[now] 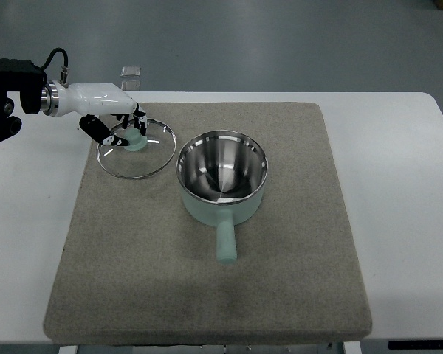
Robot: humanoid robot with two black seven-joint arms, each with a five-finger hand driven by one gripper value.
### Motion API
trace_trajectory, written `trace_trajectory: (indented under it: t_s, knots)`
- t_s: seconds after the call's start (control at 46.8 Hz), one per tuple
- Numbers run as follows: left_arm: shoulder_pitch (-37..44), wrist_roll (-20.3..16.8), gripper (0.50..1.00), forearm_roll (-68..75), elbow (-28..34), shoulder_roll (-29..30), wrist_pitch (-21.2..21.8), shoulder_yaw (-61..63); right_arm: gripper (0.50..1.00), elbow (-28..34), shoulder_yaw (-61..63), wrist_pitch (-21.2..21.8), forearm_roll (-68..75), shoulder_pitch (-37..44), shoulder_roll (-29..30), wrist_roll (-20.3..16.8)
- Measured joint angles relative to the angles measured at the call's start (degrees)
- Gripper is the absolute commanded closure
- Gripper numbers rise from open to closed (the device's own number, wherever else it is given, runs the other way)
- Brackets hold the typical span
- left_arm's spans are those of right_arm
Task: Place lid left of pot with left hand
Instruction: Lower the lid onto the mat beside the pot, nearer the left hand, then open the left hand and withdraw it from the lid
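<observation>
the left hand (114, 118) comes in from the left, its fingers (96, 129) curled around the knob (135, 139) of the lid (136, 147). the lid lies on the mat (207, 280) just left of the pot (221, 177), directly under the fingers. the coming move looks like a plain hold on the knob; no right hand shows.
</observation>
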Motion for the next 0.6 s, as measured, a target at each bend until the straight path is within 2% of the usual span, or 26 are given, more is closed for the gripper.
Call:
trace_trajectory:
  t_s: [0.171,0.214,0.256,0.32,0.363,0.406,0.427,0.448,0.47,0.577,0.598]
  knots:
    - [0.07,0.0,1.0,0.0,-0.09,0.04,-0.12,0.1,0.576,0.0,0.0,0.0,0.0,0.0,0.0,0.0]
    - [0.07,0.0,0.984,0.01,-0.09,0.04,-0.12,0.14,0.576,0.0,0.0,0.0,0.0,0.0,0.0,0.0]
    - [0.07,0.0,0.939,0.01,-0.07,0.04,-0.13,0.18,0.576,0.0,0.0,0.0,0.0,0.0,0.0,0.0]
    - [0.08,0.0,0.92,0.0,-0.04,0.07,-0.21,0.26,0.576,0.0,0.0,0.0,0.0,0.0,0.0,0.0]
    - [0.1,0.0,0.851,0.01,-0.13,0.12,-0.43,0.28,0.576,0.0,0.0,0.0,0.0,0.0,0.0,0.0]
    - [0.1,0.0,0.829,0.0,-0.22,0.13,-0.78,0.28,0.576,0.0,0.0,0.0,0.0,0.0,0.0,0.0]
    - [0.11,0.0,0.787,0.0,-0.27,0.13,-0.92,0.28,0.576,0.0,0.0,0.0,0.0,0.0,0.0,0.0]
    - [0.11,0.0,0.693,-0.06,-0.31,0.13,-1.05,0.28,0.576,0.0,0.0,0.0,0.0,0.0,0.0,0.0]
    - [0.11,0.0,0.629,-0.11,-0.38,0.13,-1.13,0.28,0.576,0.0,0.0,0.0,0.0,0.0,0.0,0.0]
    - [0.11,0.0,0.596,-0.3,-0.44,0.16,-1.18,0.18,0.576,0.0,0.0,0.0,0.0,0.0,0.0,0.0]
    - [0.11,0.0,0.577,-0.32,-0.44,0.18,-1.17,0.16,0.576,0.0,0.0,0.0,0.0,0.0,0.0,0.0]
